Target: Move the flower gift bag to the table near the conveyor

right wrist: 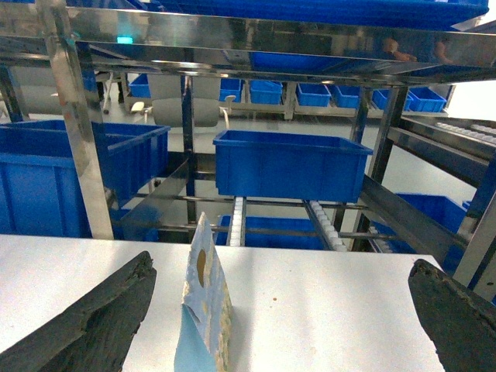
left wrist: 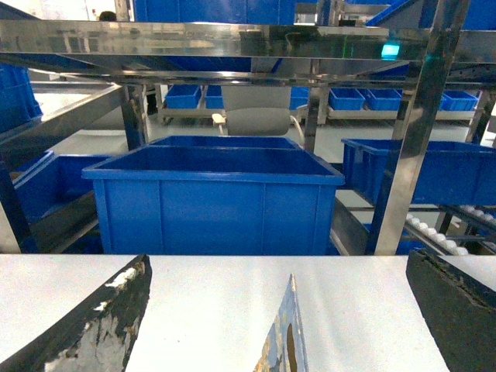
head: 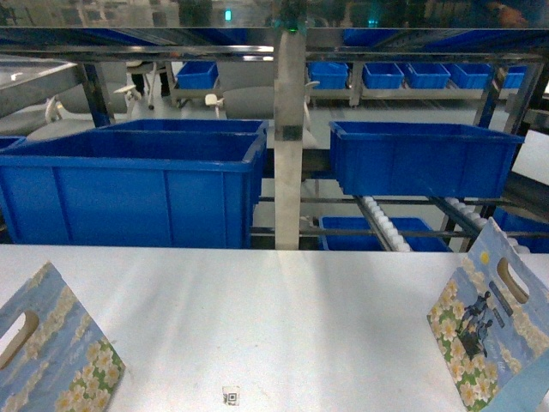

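Fingers (right wrist: 93, 325) of your right gripper (right wrist: 271, 329) stand spread wide, straddling an upright flower gift bag (right wrist: 203, 310) without touching it; your left gripper (left wrist: 287, 325) is likewise parted around a second bag (left wrist: 285, 341). Neither grips anything. Both bags rest edge-on on the table (head: 274, 309), the right one nearest the conveyor (head: 383, 223) behind the blue bins (head: 137, 184), so its placement looks close to done.

The head camera looks down across the table (head: 274, 318) toward the conveyor (head: 386, 225); both wrist cameras sit low, facing the same racks.
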Robot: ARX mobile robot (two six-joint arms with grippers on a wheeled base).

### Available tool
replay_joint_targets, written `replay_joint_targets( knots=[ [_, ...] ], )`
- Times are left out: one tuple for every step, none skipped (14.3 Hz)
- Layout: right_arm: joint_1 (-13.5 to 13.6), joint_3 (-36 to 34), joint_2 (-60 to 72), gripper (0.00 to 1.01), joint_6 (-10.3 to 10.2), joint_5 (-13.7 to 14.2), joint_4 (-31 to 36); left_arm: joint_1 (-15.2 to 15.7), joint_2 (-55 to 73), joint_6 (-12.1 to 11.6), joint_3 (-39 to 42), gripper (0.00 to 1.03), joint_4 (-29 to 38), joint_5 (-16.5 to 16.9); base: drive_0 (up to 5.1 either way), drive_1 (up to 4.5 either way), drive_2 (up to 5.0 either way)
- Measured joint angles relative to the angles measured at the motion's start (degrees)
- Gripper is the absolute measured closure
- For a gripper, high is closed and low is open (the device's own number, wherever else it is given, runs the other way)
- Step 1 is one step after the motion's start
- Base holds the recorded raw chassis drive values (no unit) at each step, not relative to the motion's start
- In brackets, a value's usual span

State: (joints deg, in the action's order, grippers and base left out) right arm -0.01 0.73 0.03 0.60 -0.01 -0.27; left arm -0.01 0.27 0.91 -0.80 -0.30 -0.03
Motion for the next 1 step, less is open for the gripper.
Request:
replay_joint_targets(
  knots=[
    [0.0,0.0,0.0,0.03,0.0,0.0,0.0,0.0,0.0,0.0,0.0,0.05,0.0,0.0,0.0,0.0,0.0]
  ],
)
